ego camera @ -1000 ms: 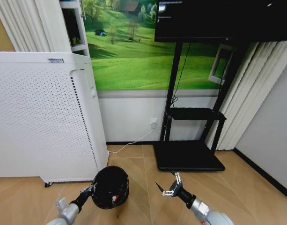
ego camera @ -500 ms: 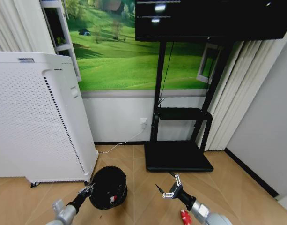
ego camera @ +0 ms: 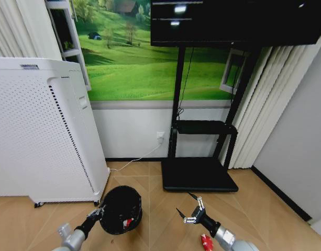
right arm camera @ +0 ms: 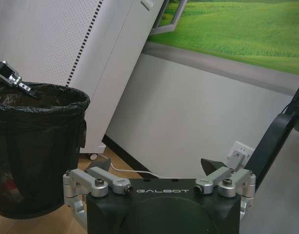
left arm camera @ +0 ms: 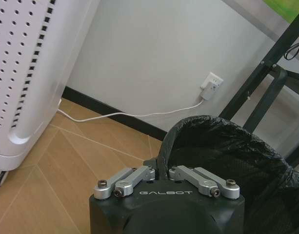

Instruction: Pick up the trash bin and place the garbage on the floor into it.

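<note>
The left hand (ego camera: 100, 212) is clamped on the rim of the black trash bin (ego camera: 121, 209), holding it low at the robot's left beside the white perforated appliance (ego camera: 42, 130). The right hand (ego camera: 190, 210) hangs empty with fingers spread wide, just above a small red item (ego camera: 206, 241) lying on the wooden floor (ego camera: 165, 196).

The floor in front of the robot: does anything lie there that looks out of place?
Yes, a small red item lies loose on the floor beside the open right end effector. The left end effector grips the rim of the trash bin, lined with a black bag.
</note>
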You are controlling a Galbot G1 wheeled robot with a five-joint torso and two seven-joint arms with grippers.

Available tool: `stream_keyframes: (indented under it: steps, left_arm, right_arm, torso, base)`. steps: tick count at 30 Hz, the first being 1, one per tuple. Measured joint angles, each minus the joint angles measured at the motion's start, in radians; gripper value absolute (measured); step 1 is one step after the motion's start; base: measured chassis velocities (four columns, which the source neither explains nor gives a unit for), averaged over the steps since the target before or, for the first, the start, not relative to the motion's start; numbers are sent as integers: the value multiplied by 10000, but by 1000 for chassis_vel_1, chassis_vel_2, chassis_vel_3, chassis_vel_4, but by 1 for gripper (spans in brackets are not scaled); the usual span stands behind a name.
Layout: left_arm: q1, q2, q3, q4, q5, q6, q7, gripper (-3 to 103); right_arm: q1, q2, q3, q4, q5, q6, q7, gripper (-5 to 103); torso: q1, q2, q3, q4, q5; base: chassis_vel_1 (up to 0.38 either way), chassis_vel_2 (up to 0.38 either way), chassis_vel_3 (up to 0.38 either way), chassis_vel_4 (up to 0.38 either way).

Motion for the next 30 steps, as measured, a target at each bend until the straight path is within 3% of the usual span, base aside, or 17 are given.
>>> stream_keyframes:
  steps: [12, 15, 18, 21, 30]
  left_arm:
    - [35, -6, -79, -8, 39, -12, 57, 7]
    - [62, -45, -158, -33, 40, -19, 88, 7]
    - [87, -66, -206, -46, 44, -25, 110, 7]
    - [294, -156, -555, -116, 130, -69, 241, 7]
    - [609, -145, -1098, -224, 199, -135, 493, 7]
  right_arm:
    - [65, 85, 26, -402, -403, 206, 85, 100]
    - [175, 188, -113, -976, -1363, -509, 597, 100]
    - [302, 251, -265, -1301, -1729, -761, 763, 100]
    - [976, 590, -1037, -2777, -2741, -1566, 1147, 100]
    - [1584, 1104, -1551, -4481, -3765, -1914, 1136, 100]
  torso:
    - [0, 0, 0, 0, 1]
    - [0, 0, 0, -4, -3]
    - [0, 0, 0, -5, 2]
    - [-1, 0, 0, 2, 1]
    - [0, 0, 0, 2, 0]
  base:
    - [-188, -157, 175, 160]
    - [-135, -111, 86, 118]
    - [-19, -30, 4, 13]
    - [43, 44, -55, -30]
    - [11, 13, -12, -8]
